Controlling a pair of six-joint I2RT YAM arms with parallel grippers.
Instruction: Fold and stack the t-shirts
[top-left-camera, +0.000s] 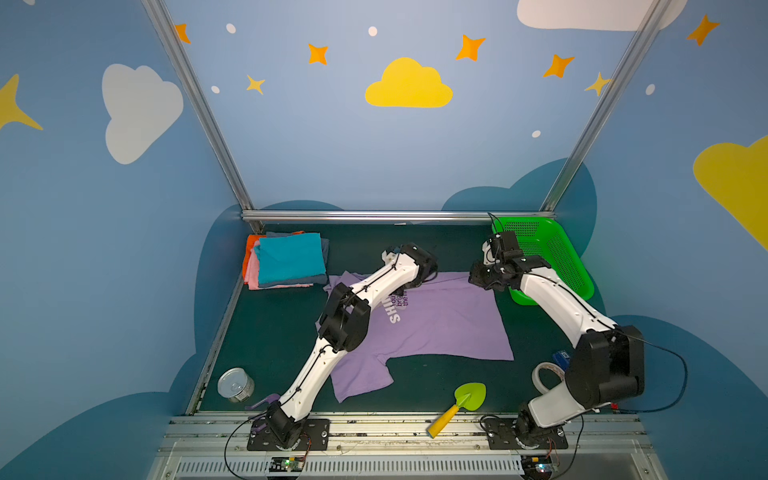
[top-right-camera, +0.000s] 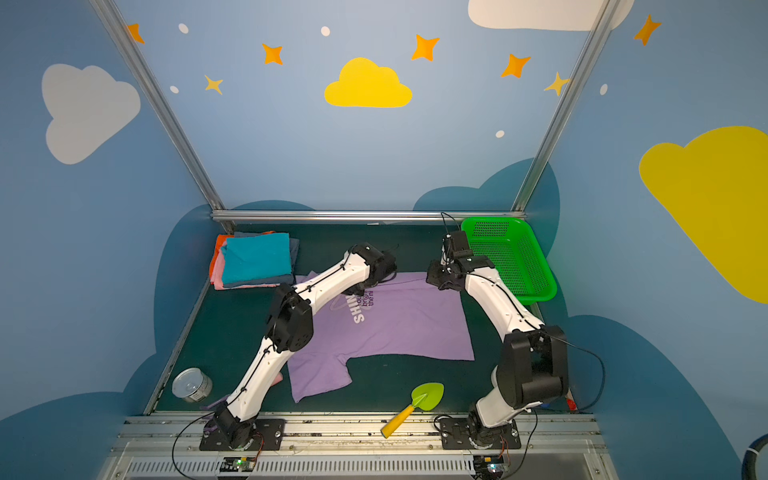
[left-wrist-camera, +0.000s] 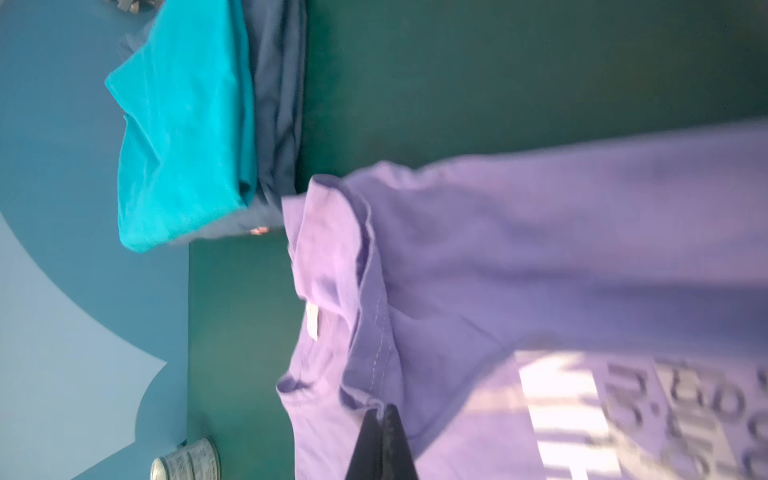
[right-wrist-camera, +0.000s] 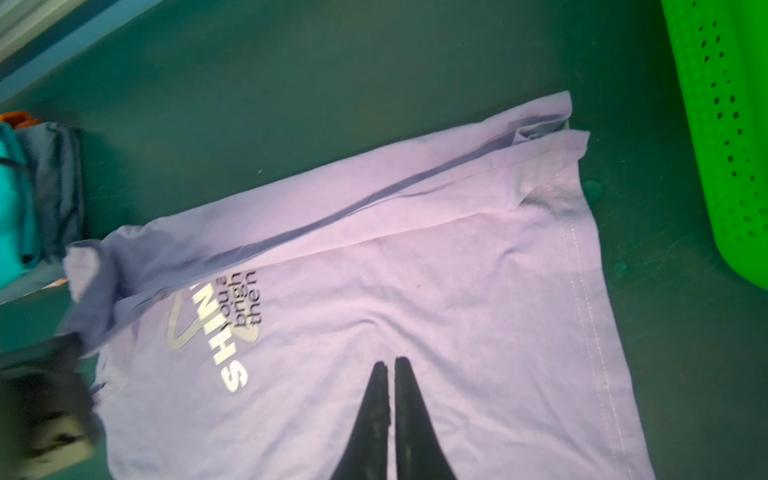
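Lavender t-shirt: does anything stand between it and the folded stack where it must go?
Nothing visible does. The lavender t-shirt lies with its collar end close beside the folded stack; whether they touch is unclear. The can, toy trowel and green basket lie off that path.

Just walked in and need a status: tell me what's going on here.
A two-armed robot is working on a lavender "SHINE" t-shirt lying on the table. Its left hand is shut on the cloth near the collar; its right hand is shut and empty above the shirt's body. A stack of folded t-shirts, teal on top, sits in the far left corner.
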